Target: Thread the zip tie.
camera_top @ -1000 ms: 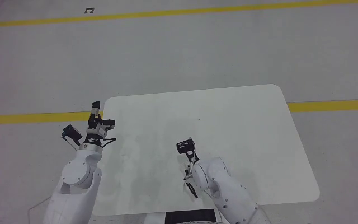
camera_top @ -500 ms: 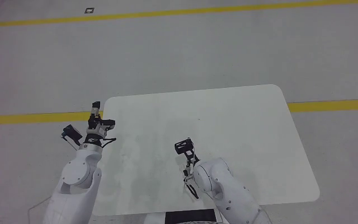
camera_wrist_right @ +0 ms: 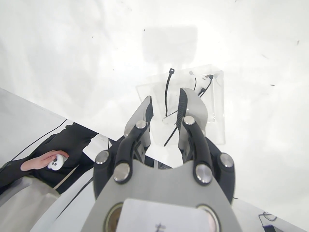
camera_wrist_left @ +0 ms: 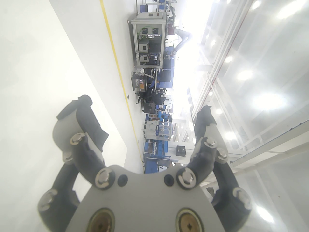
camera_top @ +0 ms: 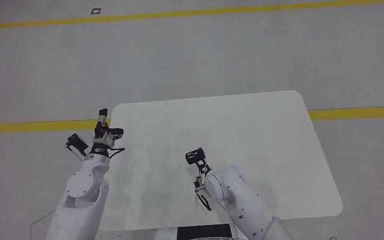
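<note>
- Black zip tie is lying in a clear tray by the table edge, others beside it.
- The right jaws are hanging spread apart just over that zip tie, gripping nothing.
- The left jaws are gaping wide beyond the table's side.

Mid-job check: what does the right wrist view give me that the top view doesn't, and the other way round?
Right wrist view: the right gripper is open, and a black zip tie is seen between its jaws, lying on a clear tray. A second zip tie lies farther along the tray.
Top view: the whole outline of the white table, the left arm by the table's left edge, the right arm over its near middle, and the yellow floor lines.
Both: the white table surface.
</note>
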